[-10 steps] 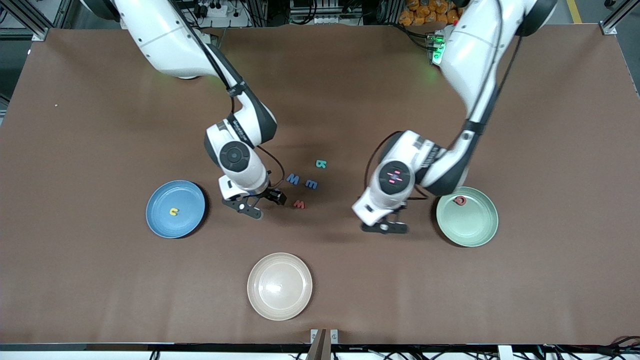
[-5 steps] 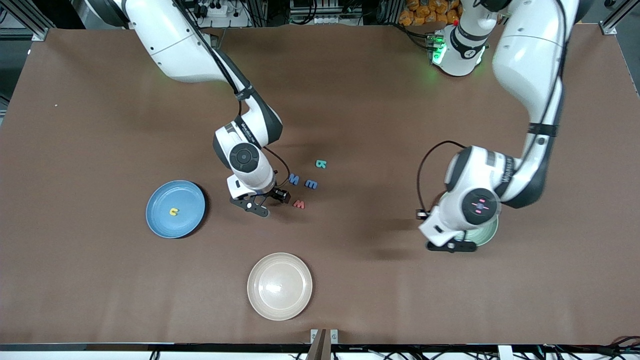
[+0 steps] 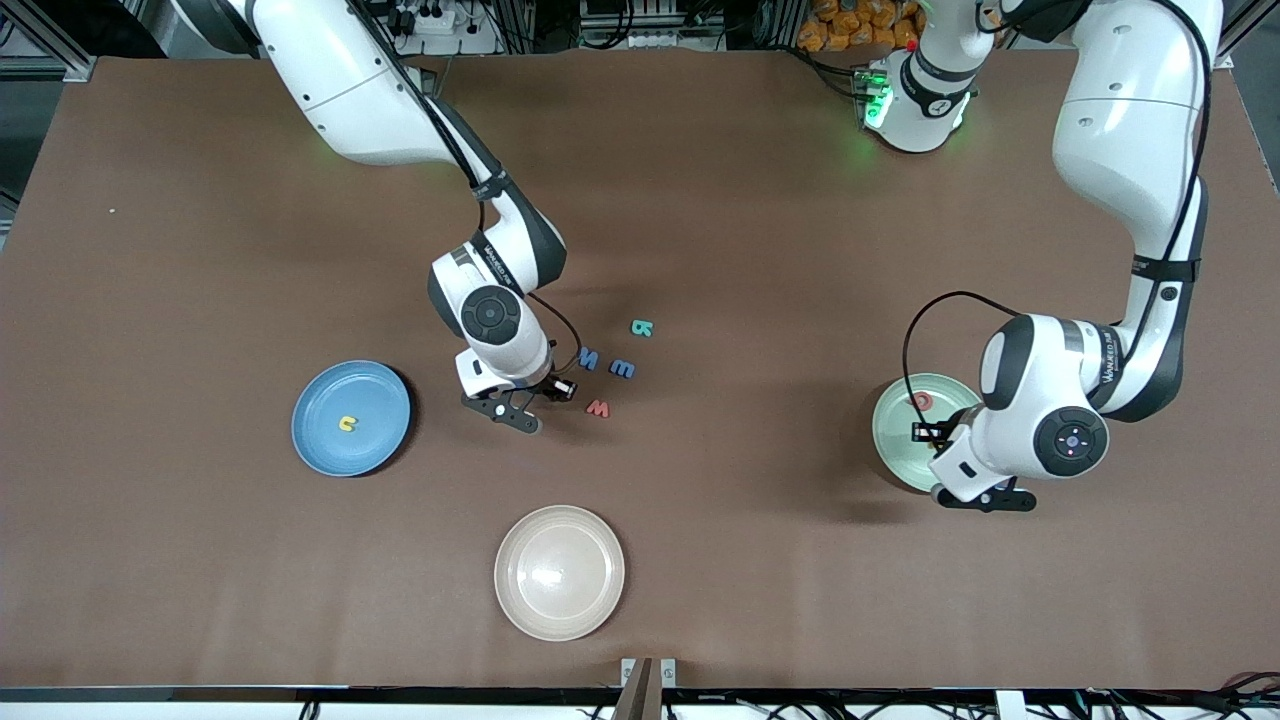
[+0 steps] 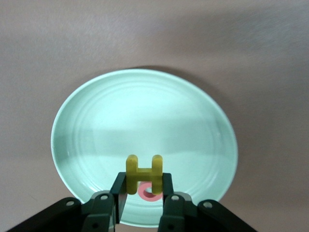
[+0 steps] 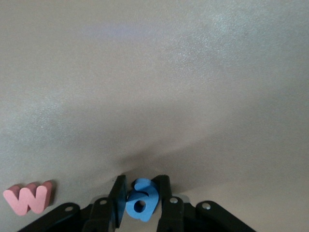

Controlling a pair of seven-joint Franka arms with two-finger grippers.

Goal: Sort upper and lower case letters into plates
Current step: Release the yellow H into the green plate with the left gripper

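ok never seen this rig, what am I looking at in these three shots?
Two white robot arms at a brown table, sorting toy letters into plates. The wide shot looks down from across the table; the other two come from cameras on each wrist.

The left gripper hangs over the mint plate, shut on a yellow H; a red letter already lies in that plate. The right gripper is down at the table, closed around a blue a, beside a red w. Two blue letters and a teal one lie loose nearby. The blue plate holds a yellow letter. A beige plate sits nearest the camera.
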